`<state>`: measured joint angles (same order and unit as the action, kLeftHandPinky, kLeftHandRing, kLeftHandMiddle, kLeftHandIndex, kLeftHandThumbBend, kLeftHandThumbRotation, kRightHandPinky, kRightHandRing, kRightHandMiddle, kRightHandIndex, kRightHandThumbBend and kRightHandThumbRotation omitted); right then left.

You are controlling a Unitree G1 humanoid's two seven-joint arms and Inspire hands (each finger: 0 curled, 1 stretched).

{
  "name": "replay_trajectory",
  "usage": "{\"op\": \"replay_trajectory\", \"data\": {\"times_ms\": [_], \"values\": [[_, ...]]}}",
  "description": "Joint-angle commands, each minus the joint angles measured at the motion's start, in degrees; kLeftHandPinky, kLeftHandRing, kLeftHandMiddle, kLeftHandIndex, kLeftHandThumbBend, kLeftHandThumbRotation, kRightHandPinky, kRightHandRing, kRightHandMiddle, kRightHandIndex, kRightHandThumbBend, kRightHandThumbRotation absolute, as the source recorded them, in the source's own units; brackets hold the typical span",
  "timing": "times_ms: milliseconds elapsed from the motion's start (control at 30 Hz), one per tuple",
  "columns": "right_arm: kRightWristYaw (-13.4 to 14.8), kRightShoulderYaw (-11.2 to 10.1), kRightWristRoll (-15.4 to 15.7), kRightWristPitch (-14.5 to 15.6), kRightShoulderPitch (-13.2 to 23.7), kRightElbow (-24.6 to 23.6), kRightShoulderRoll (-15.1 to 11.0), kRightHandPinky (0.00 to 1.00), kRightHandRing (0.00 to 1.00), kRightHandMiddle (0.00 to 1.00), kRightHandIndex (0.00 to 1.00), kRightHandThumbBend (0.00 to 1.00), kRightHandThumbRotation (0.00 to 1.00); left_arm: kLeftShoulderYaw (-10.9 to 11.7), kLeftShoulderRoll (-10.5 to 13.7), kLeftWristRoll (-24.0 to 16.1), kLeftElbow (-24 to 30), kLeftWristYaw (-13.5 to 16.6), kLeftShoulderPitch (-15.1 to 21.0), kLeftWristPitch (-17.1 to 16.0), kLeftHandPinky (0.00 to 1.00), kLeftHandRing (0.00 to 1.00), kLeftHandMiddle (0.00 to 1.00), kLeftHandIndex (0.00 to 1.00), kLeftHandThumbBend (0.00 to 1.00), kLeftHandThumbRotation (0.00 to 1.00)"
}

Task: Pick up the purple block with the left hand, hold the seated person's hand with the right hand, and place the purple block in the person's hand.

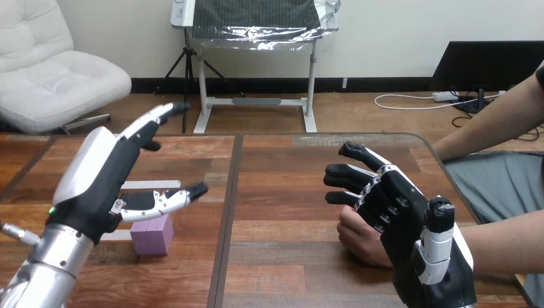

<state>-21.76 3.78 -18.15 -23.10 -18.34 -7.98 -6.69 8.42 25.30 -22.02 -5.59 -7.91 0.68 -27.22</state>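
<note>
- You are looking at a wooden worktop [282,192] of long planks, with a dark seam running away from you just left of the middle.
- Your left arm comes in at the lower left. Its hand [112,186] hangs raised above the worktop, opened wide, fingers stretched forward and thumb spread below them, holding nothing.
- Your right hand [398,205] is at the lower right, its palm side and thumb turned to you. It is held up open in front of the person's hand, its fingers clear of that hand.
- The person's hand [359,240] rests on the worktop behind your right hand, curled loosely, with its forearm reaching in from the right edge.
- The purple block [153,234] sits on the worktop at the left, just below your left thumb and apart from it, well away from the person's hand.
- A white strip [154,185] lies flat just behind the block.
</note>
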Motion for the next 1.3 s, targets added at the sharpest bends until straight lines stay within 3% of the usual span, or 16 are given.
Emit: {"op": "replay_trajectory", "data": {"times_ms": [0,600,1267], "values": [[-0.2,-0.7,-0.5,-0.7,3.2,0.0,1.0,0.72,0.77,0.76,0.83,1.00,1.00,-1.4,2.8,-3.1,-2.2,1.8,5.2,0.8,0.75,0.89,0.90,0.88,0.71,0.27],[0.1,-0.9,-0.1,-0.8,2.8,-0.2,1.0,0.71,0.77,0.75,0.82,1.00,1.00,-6.8,8.1,-11.5,-12.1,2.8,12.1,2.2,0.75,0.86,0.89,0.89,0.76,0.26],[-0.3,-1.3,-0.7,-0.8,2.8,-0.3,0.8,0.71,0.77,0.75,0.81,1.00,1.00,-14.4,10.8,-19.2,-24.1,4.3,19.7,6.6,0.78,0.87,0.89,0.87,0.86,0.40]]}}
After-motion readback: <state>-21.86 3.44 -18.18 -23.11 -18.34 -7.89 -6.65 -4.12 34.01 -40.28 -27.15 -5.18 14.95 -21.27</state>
